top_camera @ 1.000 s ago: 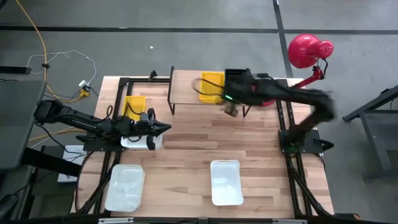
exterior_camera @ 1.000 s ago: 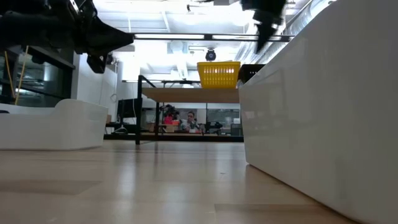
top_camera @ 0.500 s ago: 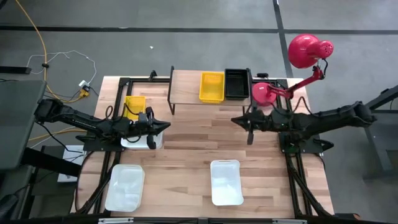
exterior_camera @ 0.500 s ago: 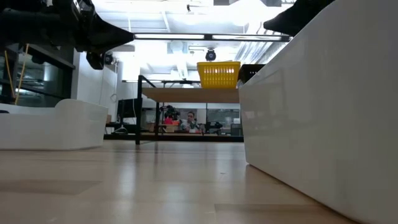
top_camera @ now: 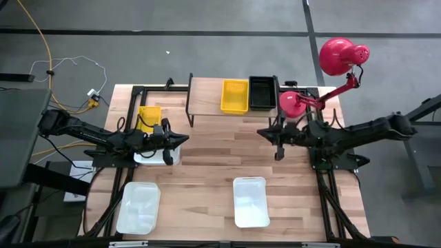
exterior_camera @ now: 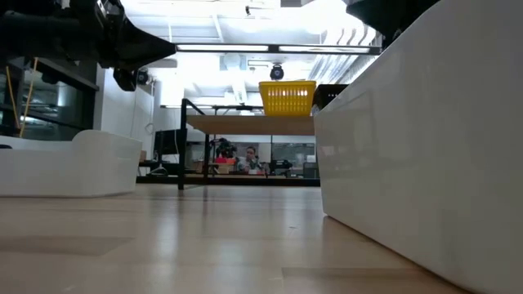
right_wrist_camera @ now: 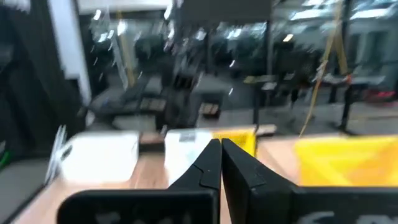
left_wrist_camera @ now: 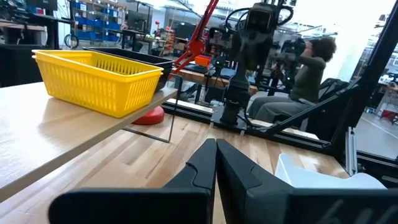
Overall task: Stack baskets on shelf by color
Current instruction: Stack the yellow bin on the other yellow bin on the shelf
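Observation:
The shelf (top_camera: 231,96) stands at the table's far middle, on thin black legs. On its top sit a yellow basket (top_camera: 234,96) and, touching its right side, a black basket (top_camera: 262,93). Another yellow basket (top_camera: 149,117) rests flat on the table at the far left. Three white baskets lie on the table: one (top_camera: 155,157) below my left gripper (top_camera: 186,140), two near the front edge (top_camera: 139,207) (top_camera: 251,201). My left gripper is shut and points level toward the right. My right gripper (top_camera: 260,132) is shut, level, pointing left, in front of the shelf's right end. Both hold nothing.
A red lamp (top_camera: 335,56) leans over the far right corner, its round base (top_camera: 293,103) on the table right of the shelf. In the left wrist view a seated person (left_wrist_camera: 305,68) shows beyond the table. Bare wood lies between the two grippers.
My right gripper has drawn back from over the shelf's right end toward the table's near side. It has sunk and tipped from pointing down to level, and is still moving. The black basket stays on the shelf beside the yellow one. My left arm has kept still.

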You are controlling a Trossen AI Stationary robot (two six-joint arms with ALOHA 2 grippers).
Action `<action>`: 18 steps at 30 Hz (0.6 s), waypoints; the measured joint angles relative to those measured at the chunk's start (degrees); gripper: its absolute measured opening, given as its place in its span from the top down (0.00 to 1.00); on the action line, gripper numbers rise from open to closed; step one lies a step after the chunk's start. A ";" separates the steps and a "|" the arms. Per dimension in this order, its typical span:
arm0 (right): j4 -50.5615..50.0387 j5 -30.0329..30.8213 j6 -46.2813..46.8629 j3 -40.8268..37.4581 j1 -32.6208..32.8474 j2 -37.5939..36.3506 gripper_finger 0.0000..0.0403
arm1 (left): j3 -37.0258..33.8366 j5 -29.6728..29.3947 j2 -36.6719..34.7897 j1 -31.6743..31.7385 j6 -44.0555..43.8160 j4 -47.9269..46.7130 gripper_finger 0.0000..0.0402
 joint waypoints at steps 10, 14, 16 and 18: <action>5.61 -0.85 -3.10 -0.02 1.07 0.55 1.00 | 0.00 -2.23 0.01 0.62 3.92 3.41 1.00; 5.07 -0.82 -3.26 -0.02 1.05 0.22 1.00 | 3.21 -6.37 0.02 1.95 7.83 3.30 0.99; 4.01 -0.82 -3.14 -0.02 1.05 0.22 1.00 | 7.53 -8.04 -0.04 3.45 7.62 -3.61 0.97; 2.73 -0.80 -2.55 -0.02 1.05 0.22 1.00 | 13.63 -9.02 0.06 5.82 6.55 -17.26 0.93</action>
